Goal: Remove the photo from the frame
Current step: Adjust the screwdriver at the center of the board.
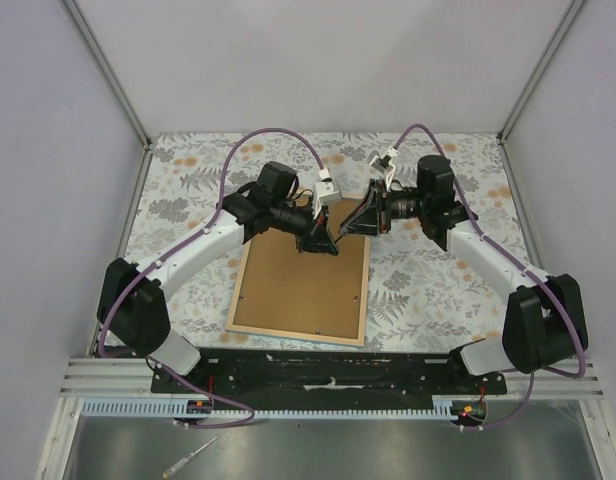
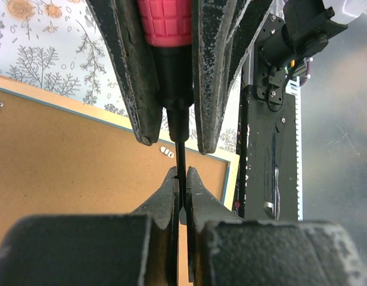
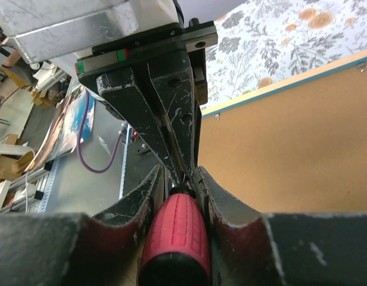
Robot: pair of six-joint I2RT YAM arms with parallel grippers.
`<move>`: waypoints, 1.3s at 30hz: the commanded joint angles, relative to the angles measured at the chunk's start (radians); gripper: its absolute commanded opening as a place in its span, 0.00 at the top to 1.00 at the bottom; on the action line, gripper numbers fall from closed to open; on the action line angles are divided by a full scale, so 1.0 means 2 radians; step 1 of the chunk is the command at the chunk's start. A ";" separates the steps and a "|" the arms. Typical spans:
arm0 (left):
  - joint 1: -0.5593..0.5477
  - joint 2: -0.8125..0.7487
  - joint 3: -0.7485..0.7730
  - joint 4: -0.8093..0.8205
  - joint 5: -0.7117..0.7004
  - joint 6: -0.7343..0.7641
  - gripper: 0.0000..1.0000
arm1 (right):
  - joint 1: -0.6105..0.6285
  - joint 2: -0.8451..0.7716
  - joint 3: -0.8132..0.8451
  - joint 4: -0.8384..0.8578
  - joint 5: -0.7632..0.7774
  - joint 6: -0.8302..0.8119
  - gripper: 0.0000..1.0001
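Note:
The frame (image 1: 365, 290) lies face down on the floral cover, its light wood back and thin blue edge showing around the brown backing board (image 1: 300, 290). The photo is hidden under the board. Both grippers meet above the board on one screwdriver (image 1: 339, 234). My right gripper (image 3: 177, 176) is shut on its red handle (image 3: 174, 232). My left gripper (image 2: 181, 173) is shut on its black shaft (image 2: 179, 134). The board (image 2: 70, 161) and frame corner (image 2: 230, 179) show below in the left wrist view. The board (image 3: 291, 155) fills the right of the right wrist view.
Small metal tabs (image 2: 166, 152) sit on the board near its edge. The floral table cover (image 1: 438, 280) surrounds the frame. The black base rail (image 1: 328, 372) runs along the near edge. A loose pen-like tool (image 1: 191, 455) lies on the metal sheet below. White walls enclose the table.

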 commanded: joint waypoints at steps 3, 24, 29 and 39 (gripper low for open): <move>-0.025 0.001 0.011 -0.024 0.014 0.053 0.98 | 0.008 0.012 0.037 -0.118 -0.002 -0.078 0.66; -0.032 -0.006 0.007 -0.026 0.004 0.061 0.98 | 0.026 0.022 0.066 -0.216 0.005 -0.176 0.68; -0.032 -0.009 0.007 -0.026 0.001 0.062 0.98 | 0.026 0.018 0.068 -0.222 -0.003 -0.184 0.65; -0.032 -0.009 0.008 -0.023 0.001 0.056 0.98 | 0.031 0.018 0.069 -0.222 0.002 -0.180 1.00</move>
